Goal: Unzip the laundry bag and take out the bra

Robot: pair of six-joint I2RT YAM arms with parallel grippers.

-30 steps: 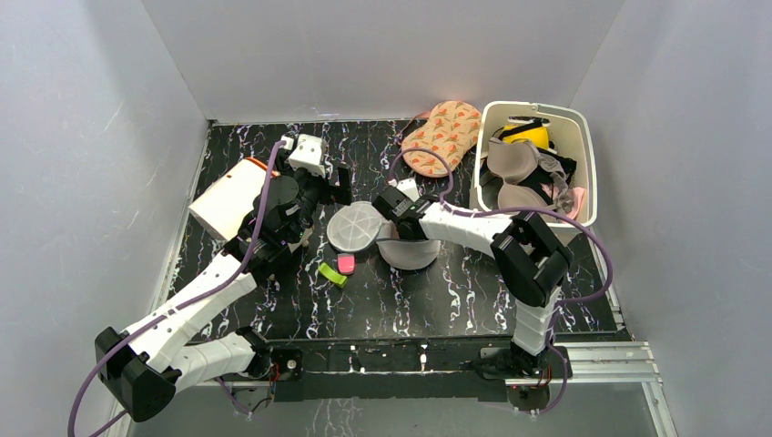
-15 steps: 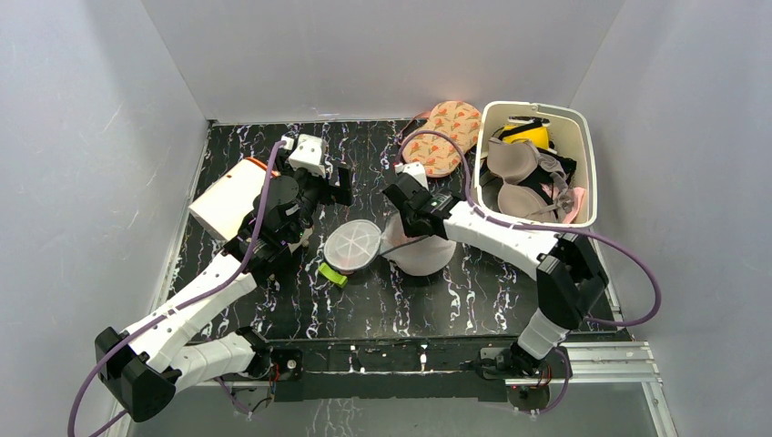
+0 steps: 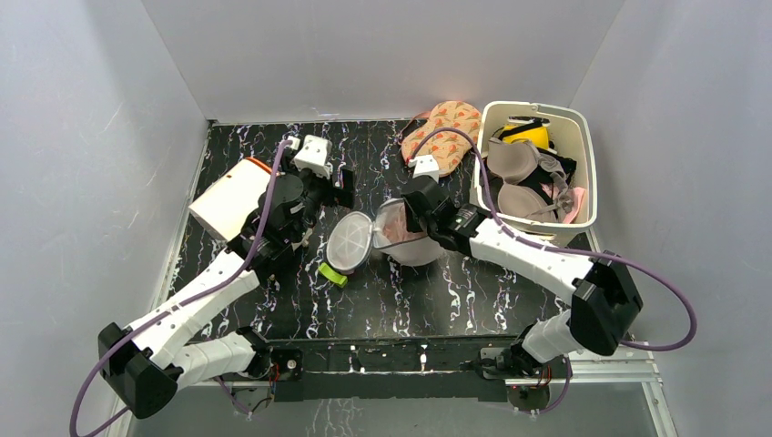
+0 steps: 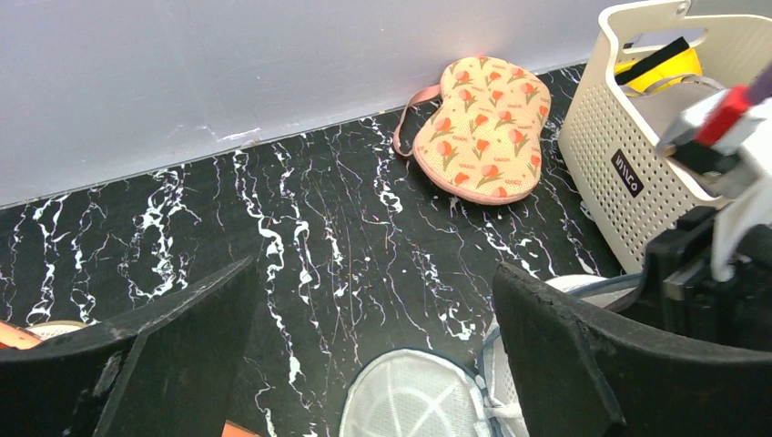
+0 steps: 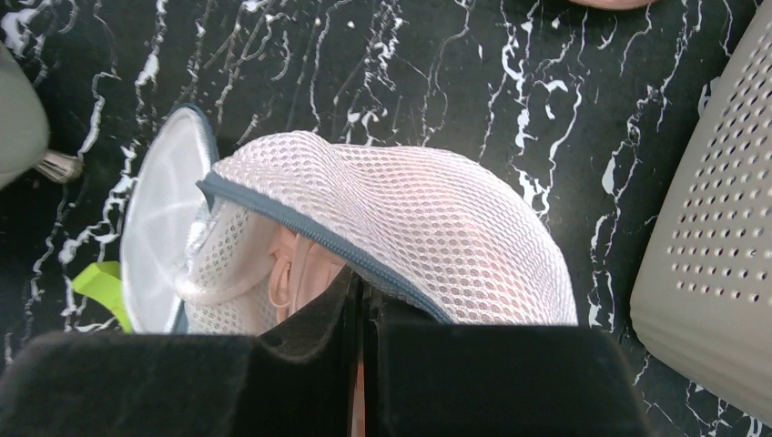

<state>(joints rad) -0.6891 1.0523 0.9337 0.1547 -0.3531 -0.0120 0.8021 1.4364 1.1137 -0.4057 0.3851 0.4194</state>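
The laundry bag is a white mesh drum lying on its side on the black table, mouth to the left. Its round lid hangs open beside it. A pink bra shows inside the mouth. My right gripper is shut on the bra, seen in the right wrist view. My left gripper is open and empty just behind the lid, above the table. The lid and the bag show below it.
A white slotted basket of bras stands at the back right. An orange floral pouch lies left of it. A white box sits at the left. A green clip lies by the lid.
My right gripper has moved up with the bra, tipping the bag so its mouth faces left. The lid swung up. The left gripper stayed nearly still.
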